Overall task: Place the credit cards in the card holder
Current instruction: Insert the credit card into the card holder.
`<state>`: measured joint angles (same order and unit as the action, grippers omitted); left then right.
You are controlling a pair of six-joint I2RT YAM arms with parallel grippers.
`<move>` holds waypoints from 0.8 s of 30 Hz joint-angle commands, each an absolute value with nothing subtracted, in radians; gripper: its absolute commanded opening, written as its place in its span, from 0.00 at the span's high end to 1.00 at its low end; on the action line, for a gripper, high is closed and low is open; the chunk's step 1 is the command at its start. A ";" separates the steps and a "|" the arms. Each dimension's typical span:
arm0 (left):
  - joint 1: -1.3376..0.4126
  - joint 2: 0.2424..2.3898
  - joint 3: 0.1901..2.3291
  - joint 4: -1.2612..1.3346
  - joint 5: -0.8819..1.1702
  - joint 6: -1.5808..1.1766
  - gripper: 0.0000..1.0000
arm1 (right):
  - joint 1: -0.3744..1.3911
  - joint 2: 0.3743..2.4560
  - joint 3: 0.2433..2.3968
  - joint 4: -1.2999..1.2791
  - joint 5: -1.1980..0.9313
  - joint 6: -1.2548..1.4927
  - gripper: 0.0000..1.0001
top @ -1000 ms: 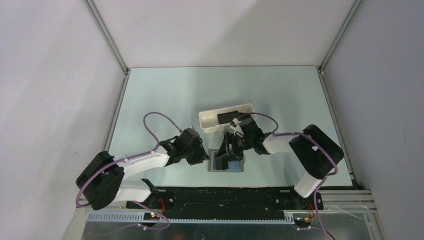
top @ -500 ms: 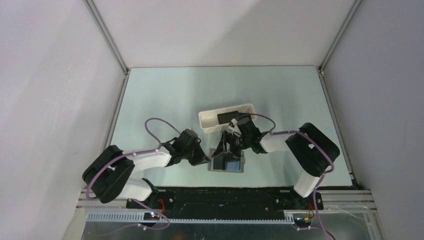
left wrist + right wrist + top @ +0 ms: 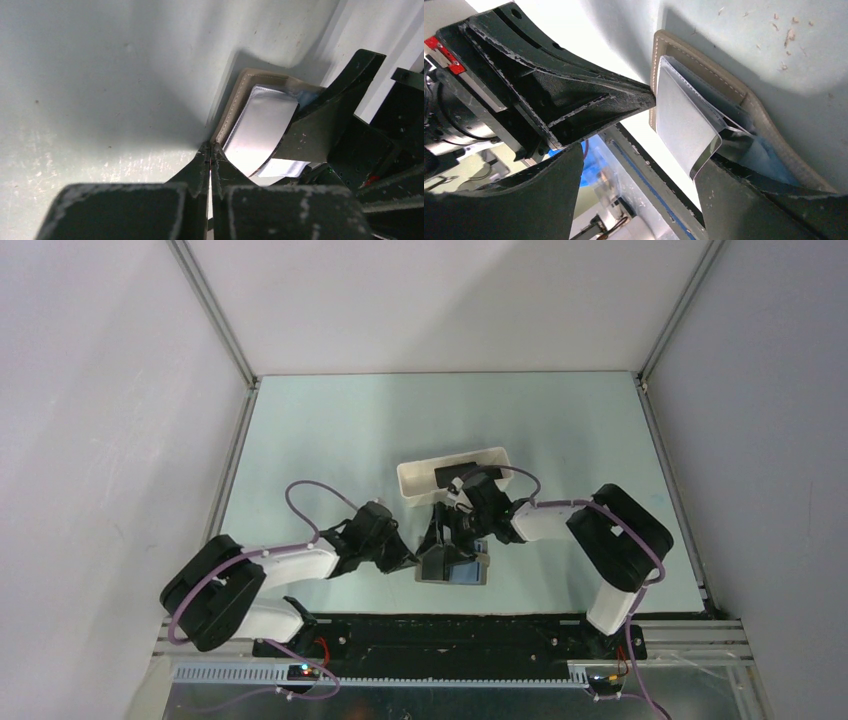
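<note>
The card holder [image 3: 465, 571] lies open on the table near the front edge, silvery-blue inside up. My left gripper [image 3: 412, 560] is shut, and its tips [image 3: 211, 148] press against the holder's tan left edge [image 3: 234, 106]. My right gripper [image 3: 446, 540] is open over the holder. One of its fingers [image 3: 764, 200] is under a silvery inner flap [image 3: 684, 130] and curls it upward; the other finger [image 3: 524, 195] is clear of it. A black credit card [image 3: 454, 476] lies in the white tray. No card is in either gripper.
The long white tray [image 3: 420, 487] stands just behind the holder, close to the right wrist. The black base rail [image 3: 450, 632] runs along the table's near edge right in front of the holder. Both arms crowd the holder from either side.
My left gripper has shut with its tips at the holder's left edge. My right gripper has moved left over the holder and lifted the inner flap.
</note>
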<state>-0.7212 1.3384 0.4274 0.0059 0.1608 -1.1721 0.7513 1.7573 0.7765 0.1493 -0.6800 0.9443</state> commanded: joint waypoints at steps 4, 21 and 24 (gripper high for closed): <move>-0.726 1.302 0.418 0.040 0.153 -1.210 1.00 | 0.787 1.657 0.844 -0.222 -0.504 0.728 0.12; -0.725 1.323 0.471 0.033 0.173 -1.138 1.00 | 0.787 1.572 0.889 -0.435 -0.437 0.566 0.06; -0.713 1.291 0.474 0.061 0.192 -1.111 0.64 | 0.785 1.575 0.888 -0.451 -0.413 0.544 0.06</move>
<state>-0.7238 1.3357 0.4366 0.0151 0.1665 -1.1606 0.7856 1.5837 0.8558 -0.4000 -0.4561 0.5919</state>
